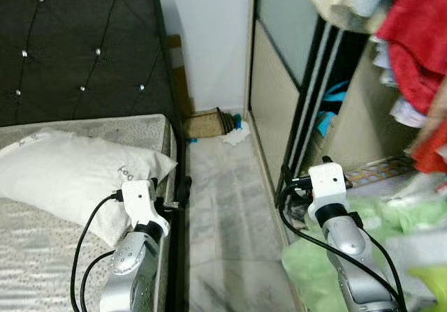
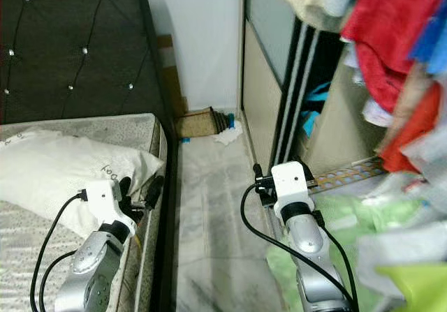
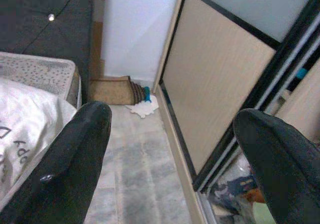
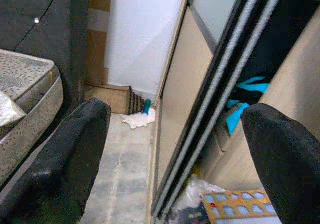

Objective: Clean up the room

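Observation:
A crumpled white cloth [image 1: 236, 136] lies on the marble floor at the far end of the aisle, next to a brown folded mat [image 1: 202, 125] and a small blue item [image 3: 147, 92]. A white pillow [image 1: 63, 176] rests on the bed at my left. My left gripper [image 3: 170, 154] is held over the bed's edge, open, with nothing between its black fingers [image 3: 70, 164]. Beside the wardrobe's sliding track my right gripper [image 4: 175, 154] is also open and holds nothing. Both point down the aisle toward the cloth, well short of it.
The narrow floor aisle [image 1: 223, 221] runs between the bed frame [image 1: 178, 186] and a sliding-door wardrobe [image 1: 276, 95]. Red and pale clothes [image 1: 412, 40] hang in the open wardrobe; green fabric [image 1: 391, 221] is piled low at my right. A dark tufted headboard [image 1: 84, 47] stands behind the bed.

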You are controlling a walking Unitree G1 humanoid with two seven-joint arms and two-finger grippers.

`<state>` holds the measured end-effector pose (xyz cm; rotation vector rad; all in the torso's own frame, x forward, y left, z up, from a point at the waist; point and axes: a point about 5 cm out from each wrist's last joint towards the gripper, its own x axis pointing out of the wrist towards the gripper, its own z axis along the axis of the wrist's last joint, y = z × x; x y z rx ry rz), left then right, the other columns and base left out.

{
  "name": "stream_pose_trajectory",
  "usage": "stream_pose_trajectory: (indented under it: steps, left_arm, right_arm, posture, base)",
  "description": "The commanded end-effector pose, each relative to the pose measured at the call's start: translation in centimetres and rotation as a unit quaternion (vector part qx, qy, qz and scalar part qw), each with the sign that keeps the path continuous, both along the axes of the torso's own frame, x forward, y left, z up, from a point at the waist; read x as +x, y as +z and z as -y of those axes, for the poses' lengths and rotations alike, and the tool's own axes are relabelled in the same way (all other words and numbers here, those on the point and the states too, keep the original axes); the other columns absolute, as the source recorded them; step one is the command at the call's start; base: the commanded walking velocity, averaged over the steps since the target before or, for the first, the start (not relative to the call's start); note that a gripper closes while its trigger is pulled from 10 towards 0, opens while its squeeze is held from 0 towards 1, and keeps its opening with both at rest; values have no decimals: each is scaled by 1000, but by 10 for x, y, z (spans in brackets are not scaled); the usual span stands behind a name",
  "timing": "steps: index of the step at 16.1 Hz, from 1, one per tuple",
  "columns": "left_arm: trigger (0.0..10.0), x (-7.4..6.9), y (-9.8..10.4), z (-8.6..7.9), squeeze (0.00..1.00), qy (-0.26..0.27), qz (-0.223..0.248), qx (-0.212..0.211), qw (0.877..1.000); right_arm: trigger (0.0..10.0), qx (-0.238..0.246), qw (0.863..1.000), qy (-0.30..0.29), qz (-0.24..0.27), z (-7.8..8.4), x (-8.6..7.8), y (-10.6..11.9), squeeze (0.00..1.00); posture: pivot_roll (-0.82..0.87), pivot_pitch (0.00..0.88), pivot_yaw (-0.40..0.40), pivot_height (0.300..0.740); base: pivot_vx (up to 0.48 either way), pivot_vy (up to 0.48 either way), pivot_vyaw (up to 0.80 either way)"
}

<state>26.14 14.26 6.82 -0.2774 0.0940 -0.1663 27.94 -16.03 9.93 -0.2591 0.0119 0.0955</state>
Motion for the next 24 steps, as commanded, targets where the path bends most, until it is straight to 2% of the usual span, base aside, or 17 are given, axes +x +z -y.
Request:
stream_pose_trajectory:
  steps: [1,9,10,13,16,17,19,20,21,24]
  left_arm:
    - [10000,0,3,-1,0,-5,8,6,1000]
    - [10000,0,1,1,0,-2,3,4,1000]
    - [10000,1,-1,-1,0,14,-8,2,1000]
    - [10000,2,-1,-1,0,19,-8,2,1000]
    - [10000,2,-1,-4,0,34,-9,18,999]
    - [10000,1,-1,-10,0,52,-5,40,998]
    - [10000,-9,-6,-21,0,55,-17,52,997]
    - [10000,-15,-10,-25,0,50,-32,62,996]
    - [10000,-16,-11,-25,0,48,-38,64,996]
    - [10000,-15,-12,-22,0,36,-43,74,996]
  right_arm:
    - [10000,0,1000,2,4,0,1,2,0]
    - [10000,-2,1000,0,4,1,0,2,0]
    - [10000,-2,1000,0,4,1,0,2,0]
    - [10000,1,1000,2,4,0,-1,1,0]
    - [10000,1,1000,4,6,0,-1,2,0]
    - [10000,4,1000,12,8,-2,-2,3,0]
    - [10000,35,998,56,2,-12,-6,2,0]
    - [10000,59,993,99,-13,-28,-10,1,0]
    - [10000,64,991,117,-18,-35,-12,0,0]
    - [10000,70,992,101,-27,-35,-10,-4,0]
  posture:
    - [-171,0,50,740]
    - [-175,0,49,740]
    - [-177,0,50,740]
    - [-177,0,50,740]
    - [-178,0,51,740]
    - [-178,0,52,740]
    - [-159,0,52,740]
    - [-154,0,55,740]
    - [-146,0,58,740]
    - [-135,0,61,740]
  base:
    - [311,0,0]
    - [342,0,0]
    - [0,0,0]
    - [0,0,0]
    - [0,0,0]
    - [0,0,0]
    - [0,0,0]
    - [0,0,0]
    - [0,0,0]
    - [0,0,0]
